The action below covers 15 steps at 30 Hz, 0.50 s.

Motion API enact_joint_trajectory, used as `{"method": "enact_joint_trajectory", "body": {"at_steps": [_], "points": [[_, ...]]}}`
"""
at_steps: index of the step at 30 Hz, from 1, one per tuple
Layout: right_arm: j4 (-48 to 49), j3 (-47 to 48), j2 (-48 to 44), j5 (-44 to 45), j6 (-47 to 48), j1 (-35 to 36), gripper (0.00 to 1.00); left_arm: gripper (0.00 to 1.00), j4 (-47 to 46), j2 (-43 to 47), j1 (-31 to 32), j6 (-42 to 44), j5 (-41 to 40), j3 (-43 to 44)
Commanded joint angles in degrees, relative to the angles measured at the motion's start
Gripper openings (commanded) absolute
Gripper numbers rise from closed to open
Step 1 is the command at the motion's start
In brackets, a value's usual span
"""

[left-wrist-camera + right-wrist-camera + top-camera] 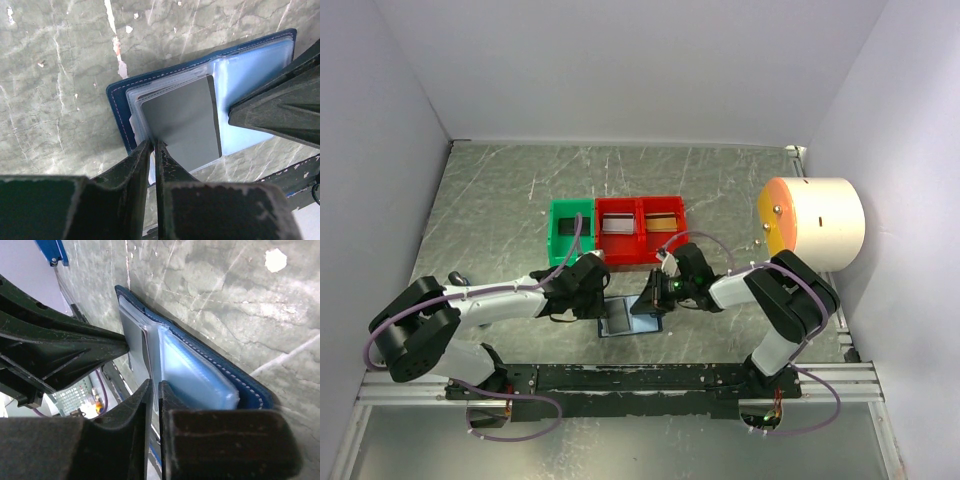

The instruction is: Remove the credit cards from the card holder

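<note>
The fingers (136, 165) of the left gripper (152, 146) are pinched together on a corner of the grey card (182, 122), which is still inside the holder (117, 107). The right gripper (154, 386) is squeezed onto a clear pocket (195, 375) of the holder. The holder lies open and flat on the counter (500, 200), near the middle of the near edge. Just behind it sit a red bin (640, 263) and a green bin (556, 240) with other cards (620, 226) inside.

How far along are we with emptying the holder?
Done: a pale card and a tan card lie in the red bin. In hand: holder open, left fingers shut on the grey card, right fingers on a sleeve. Left: that card, perhaps more hidden.
</note>
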<state>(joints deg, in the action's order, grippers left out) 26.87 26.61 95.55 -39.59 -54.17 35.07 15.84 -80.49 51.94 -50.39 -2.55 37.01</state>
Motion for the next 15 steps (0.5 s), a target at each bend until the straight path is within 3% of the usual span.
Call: {"method": "enact_joint_trajectory", "body": {"at_steps": [1,3,8,13,15], "points": [[-3.5,2.4,0.1,0.3,2.5,1.0,0.18,0.22,3.8,-0.7,0.4,1.6,-1.3,-2.6],[-4.4,3.5,1.3,1.1,3.0,2.5,0.24,0.22,3.0,-0.3,0.4,1.9,-0.5,-2.7],[-0.1,3.9,4.7,1.4,-0.4,5.1,0.23,0.22,0.9,-0.4,0.4,1.6,1.3,-3.1],[4.6,2.2,4.4,0.3,-2.7,5.5,0.01,0.20,-1.1,-0.4,0.4,0.6,2.5,-4.0],[4.0,1.7,2.8,0.8,-2.4,4.9,0.00,0.19,-1.3,0.0,0.4,0.3,2.5,-4.3]]}}
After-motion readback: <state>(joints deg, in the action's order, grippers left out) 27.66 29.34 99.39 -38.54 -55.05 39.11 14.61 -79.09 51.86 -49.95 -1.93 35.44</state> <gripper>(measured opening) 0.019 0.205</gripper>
